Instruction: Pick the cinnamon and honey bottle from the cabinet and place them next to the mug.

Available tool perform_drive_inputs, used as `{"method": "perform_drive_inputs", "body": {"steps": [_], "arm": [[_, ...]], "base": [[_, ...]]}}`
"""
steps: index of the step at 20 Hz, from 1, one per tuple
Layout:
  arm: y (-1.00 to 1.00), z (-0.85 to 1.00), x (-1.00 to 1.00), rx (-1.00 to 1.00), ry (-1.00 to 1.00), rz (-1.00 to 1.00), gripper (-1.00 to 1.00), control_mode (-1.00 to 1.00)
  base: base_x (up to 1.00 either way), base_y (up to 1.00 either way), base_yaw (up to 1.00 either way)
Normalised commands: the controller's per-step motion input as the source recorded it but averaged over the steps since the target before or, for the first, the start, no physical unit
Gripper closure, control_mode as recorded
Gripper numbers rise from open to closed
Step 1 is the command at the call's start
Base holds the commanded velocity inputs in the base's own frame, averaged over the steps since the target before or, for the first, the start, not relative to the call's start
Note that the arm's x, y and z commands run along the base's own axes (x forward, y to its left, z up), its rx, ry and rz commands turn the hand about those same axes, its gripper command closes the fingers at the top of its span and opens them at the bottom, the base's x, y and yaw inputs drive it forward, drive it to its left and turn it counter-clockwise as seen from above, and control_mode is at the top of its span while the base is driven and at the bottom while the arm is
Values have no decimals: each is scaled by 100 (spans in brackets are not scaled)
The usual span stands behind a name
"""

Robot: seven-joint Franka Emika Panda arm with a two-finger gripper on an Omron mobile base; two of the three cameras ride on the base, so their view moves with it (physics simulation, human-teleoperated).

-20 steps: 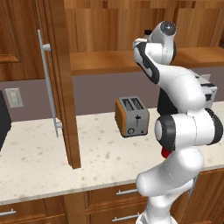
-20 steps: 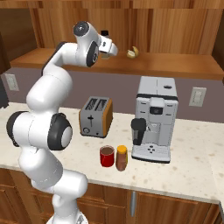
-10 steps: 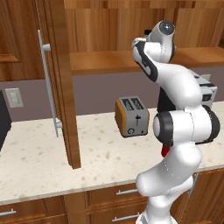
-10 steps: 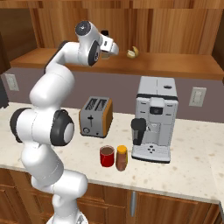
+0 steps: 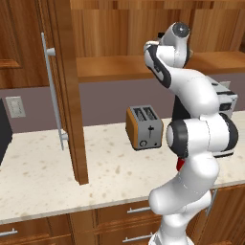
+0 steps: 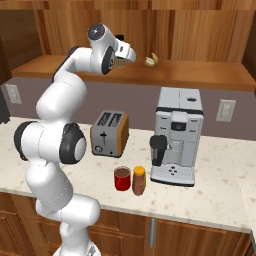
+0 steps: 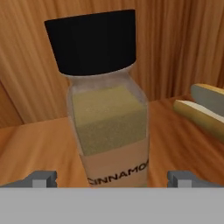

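We hold our hand (image 7: 111, 179) fully open and empty, fingers either side of the cinnamon (image 7: 107, 105), which stands upright on the cabinet (image 6: 200, 75) shelf straight ahead of the hand, its long axis vertical across our closing line.

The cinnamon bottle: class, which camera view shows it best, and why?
The hand view: the cinnamon bottle stands upright, close and central, black cap and label readable, between the open hand's fingertips. In the right base view the hand hides most of it; in the left base view the arm blocks it.
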Motion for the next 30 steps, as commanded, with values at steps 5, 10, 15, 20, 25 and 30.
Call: {"method": "perform_drive_inputs", "body": {"steps": [5,10,15,20,25,30], "arm": [[0,0,10,0,0,0,-100,-100],[0,0,9,0,0,0,-100,-100],[0,0,3,0,0,0,-100,-100],[0,0,0,0,0,0,-100,-100],[0,0,0,0,0,0,-100,-100],[0,0,0,0,0,0,100,-100]], "base": [[0,0,0],[0,0,0],[0,0,0],[0,0,0],[0,0,0],[0,0,0]]}}
